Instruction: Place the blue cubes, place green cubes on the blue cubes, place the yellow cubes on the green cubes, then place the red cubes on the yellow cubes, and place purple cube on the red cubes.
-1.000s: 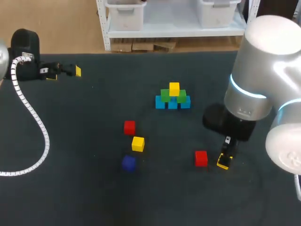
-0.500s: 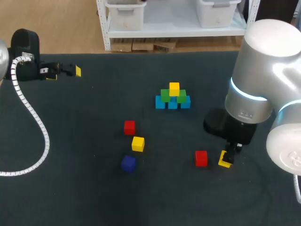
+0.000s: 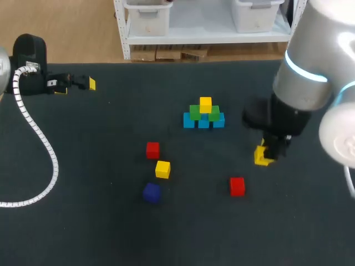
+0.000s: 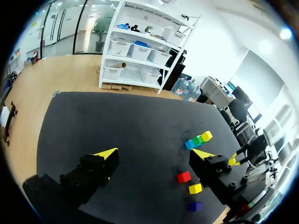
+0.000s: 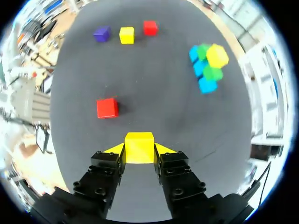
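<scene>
One yellow cube (image 5: 139, 145) clamped between right gripper (image 5: 139, 150) fingers (image 5: 164, 150), right arm (image 3: 302, 83) pointing down at 4 o'clock of cube stack (image 3: 203, 116), left gripper (image 4: 156, 156) fingers spread, empty.

place: robotics lab | evidence: left arm (image 3: 28, 61) and right arm (image 3: 308, 72) at dark-topped table (image 3: 100, 233) — stack of colour cubes (image 3: 203, 115)

Bright, even room light — a soft shadow beside a red cube (image 5: 107, 108).
</scene>
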You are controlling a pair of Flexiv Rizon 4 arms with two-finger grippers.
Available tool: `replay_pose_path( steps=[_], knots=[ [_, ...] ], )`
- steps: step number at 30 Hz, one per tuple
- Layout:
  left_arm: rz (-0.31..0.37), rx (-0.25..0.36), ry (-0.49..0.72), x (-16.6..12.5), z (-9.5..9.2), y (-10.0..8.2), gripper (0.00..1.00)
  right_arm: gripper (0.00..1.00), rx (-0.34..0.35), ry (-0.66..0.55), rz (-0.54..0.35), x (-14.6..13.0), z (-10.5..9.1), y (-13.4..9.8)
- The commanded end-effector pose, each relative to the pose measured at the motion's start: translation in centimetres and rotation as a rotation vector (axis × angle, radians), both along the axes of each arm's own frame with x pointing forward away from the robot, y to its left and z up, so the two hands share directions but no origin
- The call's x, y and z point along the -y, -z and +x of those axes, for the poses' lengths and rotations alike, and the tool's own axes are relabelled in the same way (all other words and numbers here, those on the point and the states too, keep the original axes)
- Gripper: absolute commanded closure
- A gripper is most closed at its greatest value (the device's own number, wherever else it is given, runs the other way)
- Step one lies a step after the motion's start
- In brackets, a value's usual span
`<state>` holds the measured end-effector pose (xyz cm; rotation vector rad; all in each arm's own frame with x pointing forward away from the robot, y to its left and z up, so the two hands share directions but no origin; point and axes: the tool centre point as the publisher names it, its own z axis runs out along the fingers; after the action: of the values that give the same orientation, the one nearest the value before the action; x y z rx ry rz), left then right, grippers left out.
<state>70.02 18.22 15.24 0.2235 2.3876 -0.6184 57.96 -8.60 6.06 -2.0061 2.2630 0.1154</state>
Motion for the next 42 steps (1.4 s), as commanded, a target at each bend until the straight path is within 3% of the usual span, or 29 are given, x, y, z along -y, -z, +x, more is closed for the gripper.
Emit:
replay_pose_path(
  steps=[1, 4, 8, 16, 31, 42],
  knots=[
    [-0.009, 0.006, 0.007, -0.2, 0.0, 0.1, 0.0, 1.0, -0.024, -0.097, -0.015, -1.0, 2.7, -2.2],
    [-0.009, 0.006, 0.007, -0.2, 0.0, 0.1, 0.0, 1.0, 0.019, -0.151, -0.029, -2.1, 4.3, -2.9],
    [-0.009, 0.006, 0.007, -0.2, 0.0, 0.1, 0.0, 1.0, 0.007, -0.22, -0.028, -4.0, 5.8, -3.6],
    [-0.009, 0.006, 0.007, -0.2, 0.0, 0.1, 0.0, 1.0, 0.015, -0.262, -0.047, -6.7, 8.2, -2.7],
    [-0.009, 0.006, 0.007, -0.2, 0.0, 0.1, 0.0, 1.0, 0.028, -0.239, -0.089, -8.3, 11.9, -1.8],
    [-0.009, 0.006, 0.007, -0.2, 0.0, 0.1, 0.0, 1.0, 0.016, -0.201, -0.134, -8.8, 13.5, -1.0]
  ],
)
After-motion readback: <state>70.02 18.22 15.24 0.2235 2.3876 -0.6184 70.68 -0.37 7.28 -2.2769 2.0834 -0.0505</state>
